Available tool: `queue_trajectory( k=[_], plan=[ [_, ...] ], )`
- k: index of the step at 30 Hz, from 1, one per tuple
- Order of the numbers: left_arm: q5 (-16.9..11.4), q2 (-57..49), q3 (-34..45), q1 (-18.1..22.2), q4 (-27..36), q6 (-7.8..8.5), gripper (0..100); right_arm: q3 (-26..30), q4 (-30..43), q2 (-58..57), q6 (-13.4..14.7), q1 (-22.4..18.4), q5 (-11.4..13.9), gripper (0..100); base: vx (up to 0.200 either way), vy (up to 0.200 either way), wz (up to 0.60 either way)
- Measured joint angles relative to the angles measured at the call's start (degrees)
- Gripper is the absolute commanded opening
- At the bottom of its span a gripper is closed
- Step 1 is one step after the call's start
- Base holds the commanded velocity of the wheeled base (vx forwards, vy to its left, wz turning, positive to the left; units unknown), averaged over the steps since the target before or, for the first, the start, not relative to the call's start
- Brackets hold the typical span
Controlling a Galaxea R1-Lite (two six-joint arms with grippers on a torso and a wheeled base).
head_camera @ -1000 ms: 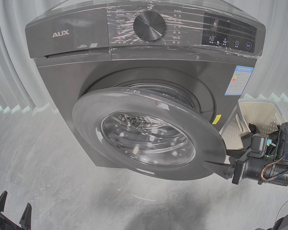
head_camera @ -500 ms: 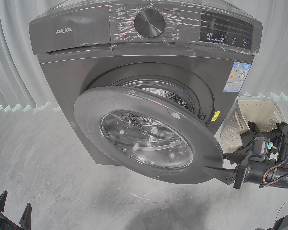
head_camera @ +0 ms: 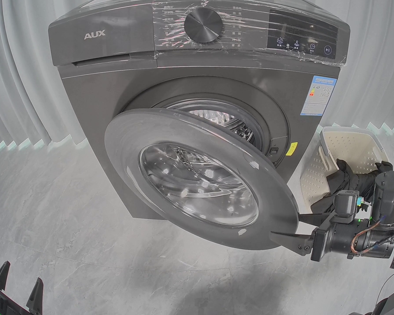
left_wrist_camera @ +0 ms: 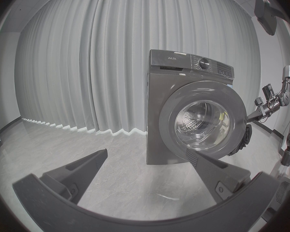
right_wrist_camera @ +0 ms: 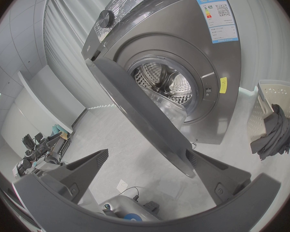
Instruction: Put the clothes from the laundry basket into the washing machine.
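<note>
Head cam: washing machine (head_camera: pixel 109 92) door (head_camera: pixel 197 180) is seen standing part open, drum (head_camera: pixel 214 114) visible behind it. Right tool (head_camera: pixel 286 226) is held at door's outer rim, fingers spread, nothing pinched; contact w/ rim can't be confirmed. Laundry basket (head_camera: pixel 315 176) is set on floor (head_camera: pixel 74 224) just right of machine. Clothes (head_camera: pixel 350 178), one dark bundle, are draped over basket's near rim, partly hidden by right arm. Left tool (head_camera: pixel 19 281) is held low, well apart from machine, spread, empty.

Left wrist: left tool (left_wrist_camera: pixel 145 152) is seen spread, pointed at washing machine (left_wrist_camera: pixel 156 113) from far off. Clothes (left_wrist_camera: pixel 245 140) are glimpsed past door edge.

Right wrist: right tool (right_wrist_camera: pixel 146 152) is spread, door (right_wrist_camera: pixel 135 107) edge lying between fingers, nearer one of them. Clothes (right_wrist_camera: pixel 277 132) are hung over laundry basket (right_wrist_camera: pixel 257 113) rim; long axis approx vertical, rim to floor, loose end pointing down.

Handling (judged): soft, light, limp; sag and trailing are expected. Best pinched at bunched fold on rim, not at hanging end.
</note>
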Motion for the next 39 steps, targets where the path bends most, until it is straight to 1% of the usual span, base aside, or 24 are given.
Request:
queue_trajectory(
  k=[6,12,20,28,35,39],
  plan=[
    [0.00,0.00,0.00,0.02,0.02,0.00,100,1.24,-0.17,-1.93,0.07,0.33,0.52,100,0.000,0.000,0.00],
    [0.02,0.00,0.00,-0.02,0.02,-0.20,100,-0.61,-0.30,-0.29,0.00,-0.80,0.50,100,-0.200,0.000,0.00],
    [0.00,0.00,0.00,0.02,0.02,-0.02,100,-1.13,-3.97,3.29,-0.06,-0.28,0.50,100,0.000,0.000,0.00],
    [0.00,0.00,0.00,0.04,0.02,0.00,100,3.15,-5.39,3.47,0.21,3.33,0.91,100,0.000,0.000,0.00],
    [0.00,0.00,0.00,-0.02,0.02,0.07,100,2.56,-6.22,3.28,-0.01,2.73,0.94,100,0.000,0.000,0.00],
    [0.00,0.00,0.00,-0.02,0.05,0.05,100,1.71,-8.77,4.56,-0.12,1.87,0.90,100,0.000,0.000,0.00]
  ],
)
